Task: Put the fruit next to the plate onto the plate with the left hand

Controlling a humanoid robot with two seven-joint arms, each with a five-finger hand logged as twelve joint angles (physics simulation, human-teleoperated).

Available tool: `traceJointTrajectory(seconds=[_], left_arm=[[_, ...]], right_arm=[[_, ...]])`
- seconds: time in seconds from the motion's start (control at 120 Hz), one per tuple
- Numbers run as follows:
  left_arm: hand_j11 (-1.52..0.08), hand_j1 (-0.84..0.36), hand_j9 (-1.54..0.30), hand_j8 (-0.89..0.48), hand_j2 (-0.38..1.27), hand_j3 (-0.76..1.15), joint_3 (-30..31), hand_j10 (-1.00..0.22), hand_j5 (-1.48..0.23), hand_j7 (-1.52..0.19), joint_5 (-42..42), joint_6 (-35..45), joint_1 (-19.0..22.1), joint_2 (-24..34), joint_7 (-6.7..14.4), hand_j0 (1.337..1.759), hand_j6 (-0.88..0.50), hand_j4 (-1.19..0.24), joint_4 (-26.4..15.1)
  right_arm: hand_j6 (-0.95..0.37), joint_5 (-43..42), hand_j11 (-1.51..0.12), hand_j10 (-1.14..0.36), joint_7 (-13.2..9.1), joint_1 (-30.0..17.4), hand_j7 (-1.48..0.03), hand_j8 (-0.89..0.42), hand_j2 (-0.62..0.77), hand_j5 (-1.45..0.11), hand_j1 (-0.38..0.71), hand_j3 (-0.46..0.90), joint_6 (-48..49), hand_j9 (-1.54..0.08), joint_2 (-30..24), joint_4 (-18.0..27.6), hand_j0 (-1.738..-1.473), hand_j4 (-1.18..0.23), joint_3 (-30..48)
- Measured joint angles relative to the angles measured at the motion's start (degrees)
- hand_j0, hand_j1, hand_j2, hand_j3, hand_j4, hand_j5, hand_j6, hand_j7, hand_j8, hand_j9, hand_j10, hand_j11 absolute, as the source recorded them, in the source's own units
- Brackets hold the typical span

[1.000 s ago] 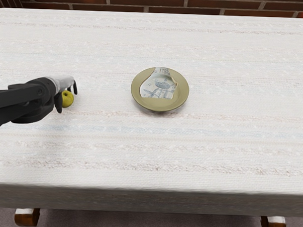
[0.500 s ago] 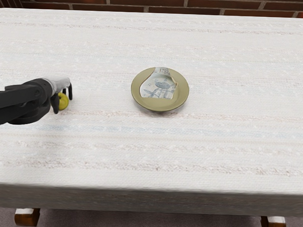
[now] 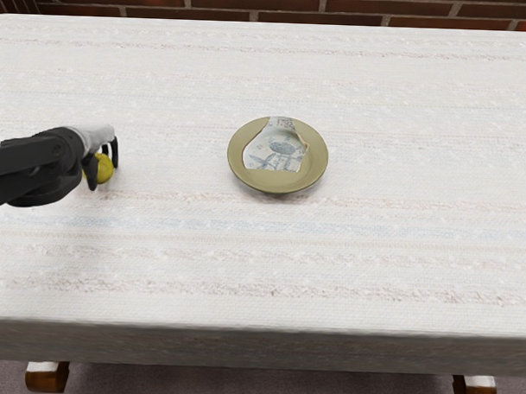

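Observation:
A small yellow-green fruit (image 3: 103, 168) lies on the table's left side, far from the plate. My left hand (image 3: 103, 157) comes in from the left edge and curls its dark fingers (image 3: 114, 151) over the fruit, which shows between them. The olive plate (image 3: 277, 155) with a blue and white pattern in its middle sits at the table's centre, well to the right of the hand. The fruit seems to touch the cloth still. No right arm is visible.
A pale woven cloth (image 3: 330, 251) covers the whole table. A brick wall (image 3: 270, 5) runs behind the far edge. Wooden table feet (image 3: 46, 375) show below the front edge.
The left hand has drawn back to the left and a little upward, and its fingers have curled tighter around the fruit, which shifted left with it. The plate has stayed put.

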Motion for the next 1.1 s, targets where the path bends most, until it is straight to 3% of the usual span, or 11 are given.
traceJointTrajectory(seconds=[0.333,0.5,0.575,0.65,0.692,0.825,0.925,1.1], left_arm=[[-1.01,-0.33,-1.01,-0.39,0.41,0.0,-5.2,-0.74,-1.07,-1.01,-6.5,-0.3,-3.9,-1.5,0.0,1.653,-0.36,-0.64,0.0],[-1.01,-0.34,-1.01,-0.38,0.4,0.0,-13.4,-0.75,-1.08,-1.04,-8.9,-0.1,-3.4,-1.9,0.0,1.654,-0.34,-0.63,0.0],[-1.01,-0.33,-1.01,-0.37,0.39,0.0,-17.8,-0.75,-1.08,-1.04,-12.5,-0.1,-3.4,-3.2,0.0,1.654,-0.34,-0.63,0.0],[-1.01,-0.36,-1.01,-0.38,0.48,0.0,-21.5,-0.75,-1.07,-1.04,-16.6,0.0,-3.1,-4.2,0.0,1.654,-0.34,-0.63,0.0],[-1.01,-0.34,-1.01,-0.38,0.42,0.0,-22.7,-0.76,-1.08,-1.04,-19.0,0.0,-3.1,-4.4,0.0,1.655,-0.35,-0.64,0.0],[-1.01,-0.34,-1.01,-0.39,0.46,0.0,-25.6,-0.76,-1.08,-1.05,-24.2,0.0,-3.0,-7.9,0.0,1.655,-0.36,-0.67,0.1],[-1.01,-0.28,-1.01,-0.43,0.32,0.0,-27.0,-0.76,-1.07,-1.05,-25.4,0.1,-3.0,-9.4,0.0,1.654,-0.37,-0.7,0.1],[-1.02,-0.26,-1.01,-0.45,0.34,0.0,-27.2,-0.76,-1.05,-1.03,-25.8,0.0,-3.8,-13.0,0.0,1.654,-0.41,-0.73,0.2]], right_arm=[[-0.01,0.0,-0.02,-0.01,0.0,0.0,-0.02,-0.01,0.0,-0.02,-0.33,0.0,0.0,-0.02,0.0,0.0,-1.658,-0.01,0.0],[-0.01,0.0,-0.02,-0.01,0.0,0.0,-0.02,-0.01,0.0,-0.02,-0.33,0.0,0.0,-0.02,0.0,0.0,-1.658,-0.01,0.0],[-0.01,0.0,-0.02,-0.01,0.0,0.0,-0.02,-0.01,0.0,-0.02,-0.33,0.0,0.0,-0.02,0.0,0.0,-1.658,-0.01,0.0],[-0.01,0.0,-0.02,-0.01,0.0,0.0,-0.02,-0.01,0.0,-0.02,-0.33,0.0,0.0,-0.02,0.0,0.0,-1.658,-0.01,0.0],[-0.01,0.0,-0.02,-0.01,0.0,0.0,-0.02,-0.01,0.0,-0.02,-0.33,0.0,0.0,-0.02,0.0,0.0,-1.658,-0.01,0.0],[-0.01,0.0,-0.02,-0.01,0.0,0.0,-0.02,-0.01,0.0,-0.02,-0.33,0.0,0.0,-0.02,0.0,0.0,-1.658,-0.01,0.0],[-0.01,0.0,-0.02,-0.01,0.0,0.0,-0.02,-0.01,0.0,-0.02,-0.33,0.0,0.0,-0.02,0.0,0.0,-1.658,-0.01,0.0],[-0.01,0.0,-0.02,-0.01,0.0,0.0,-0.02,-0.01,0.0,-0.02,-0.33,0.0,0.0,-0.02,0.0,0.0,-1.658,-0.01,0.0]])
